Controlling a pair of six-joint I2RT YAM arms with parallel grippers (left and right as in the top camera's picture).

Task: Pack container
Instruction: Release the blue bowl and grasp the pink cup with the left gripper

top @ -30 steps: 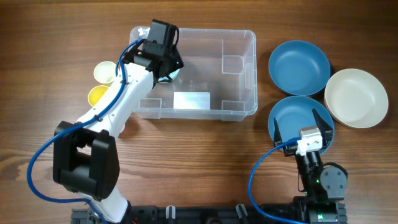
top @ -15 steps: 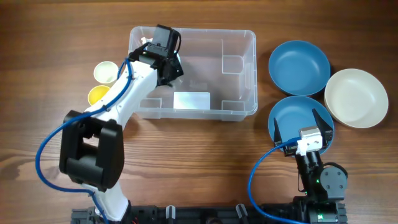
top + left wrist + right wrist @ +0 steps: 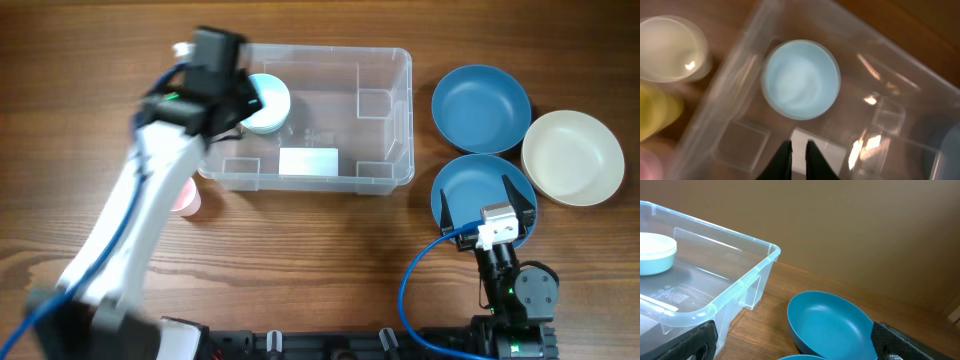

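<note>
You've one pale blue round cup in the far-left part of the clear rectangular plastic container, left gripper narrow and empty above, right gripper wide, three round bowls at right unpacked.

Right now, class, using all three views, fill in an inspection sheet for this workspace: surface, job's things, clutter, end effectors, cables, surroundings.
Surface: wooden table, no spills seen.
Job's things: clear container holds a light blue cup, open side up, at its left end; white label on its bottom.
Clutter: pink cup, cream cup and yellow cup by the container's left end; far blue bowl, near blue bowl and cream bowl to its right.
End effectors: left end effector above the container, fingers almost together, holding nothing; right end effector open above the near blue bowl.
Cables: blue cable loops beside the right arm.
Surroundings: plain brown wall behind the table.
</note>
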